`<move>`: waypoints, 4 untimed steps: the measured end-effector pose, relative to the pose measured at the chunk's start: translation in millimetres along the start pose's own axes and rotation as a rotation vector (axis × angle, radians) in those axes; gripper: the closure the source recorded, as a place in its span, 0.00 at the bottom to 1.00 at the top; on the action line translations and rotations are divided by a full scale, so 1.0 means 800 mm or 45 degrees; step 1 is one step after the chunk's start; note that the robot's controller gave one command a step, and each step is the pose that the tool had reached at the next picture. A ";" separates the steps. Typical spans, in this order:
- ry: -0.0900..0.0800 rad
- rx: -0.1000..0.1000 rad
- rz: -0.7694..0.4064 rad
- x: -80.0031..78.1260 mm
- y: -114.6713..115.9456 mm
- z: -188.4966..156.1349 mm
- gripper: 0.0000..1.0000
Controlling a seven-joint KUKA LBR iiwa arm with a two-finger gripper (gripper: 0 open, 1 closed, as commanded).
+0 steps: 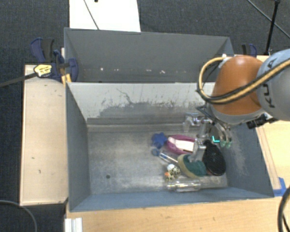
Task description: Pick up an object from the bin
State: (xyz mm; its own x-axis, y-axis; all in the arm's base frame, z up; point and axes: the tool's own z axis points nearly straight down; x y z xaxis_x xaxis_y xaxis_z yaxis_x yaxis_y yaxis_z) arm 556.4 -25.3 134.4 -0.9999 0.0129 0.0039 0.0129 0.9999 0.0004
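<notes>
Tool [201, 146] is down inside the bin [116, 129], toward its right end, hanging under the orange cover [234, 88] on the wrist. I cannot tell from here whether the tool is open or closed. It sits low over a small heap. Right under its tip is a round green pad [194, 167], tilted; I cannot make out whether they touch. Just right of the tool and a little nearer me is a black oval object [215, 161], lying against the pad. Just left of the tool is a pink and white tube [180, 143], lying flat. Further left, beyond the tube, is a blue piece [158, 139]. Past the pad, by the near wall, is a clear plastic piece [184, 185].
</notes>
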 end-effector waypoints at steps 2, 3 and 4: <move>-0.065 0.002 0.064 -0.016 0.036 0.065 1.00; -0.018 -0.002 0.091 0.051 0.073 -0.127 1.00; -0.015 0.001 -0.185 0.090 0.056 -0.207 1.00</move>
State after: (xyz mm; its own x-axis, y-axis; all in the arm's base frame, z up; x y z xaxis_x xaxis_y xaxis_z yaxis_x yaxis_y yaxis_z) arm 485.5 20.0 300.0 -0.9913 -0.1317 -0.0080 -0.1317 0.9913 -0.0007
